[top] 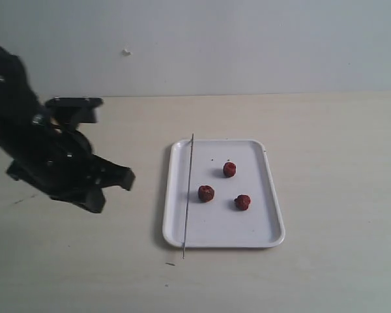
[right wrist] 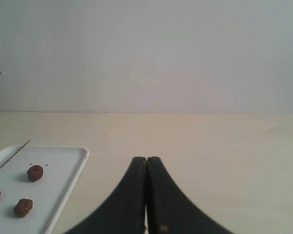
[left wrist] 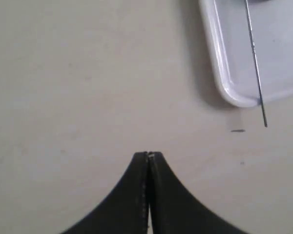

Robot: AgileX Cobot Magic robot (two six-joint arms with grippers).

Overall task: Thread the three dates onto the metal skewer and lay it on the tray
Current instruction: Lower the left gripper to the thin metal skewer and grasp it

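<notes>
The white tray [top: 260,222] lies in the middle of the table. Three dates rest loose on it: one at the back [top: 229,169], one in the middle [top: 206,193], one nearer the front [top: 242,202]. The metal skewer [top: 188,195] lies bare along the tray's left side, both ends past the rim. My left gripper [top: 125,177] hovers left of the tray, shut and empty; its wrist view shows the closed tips [left wrist: 148,155], the tray corner [left wrist: 234,63] and the skewer [left wrist: 254,53]. My right gripper [right wrist: 146,158] is shut and empty, right of the tray [right wrist: 63,165], and does not show in the exterior view.
A pale beige table runs back to a grey wall with a small white mark [top: 126,52]. A tiny dark speck [top: 170,264] lies on the table beside the skewer's near tip. The black left arm [top: 32,143] fills the left side.
</notes>
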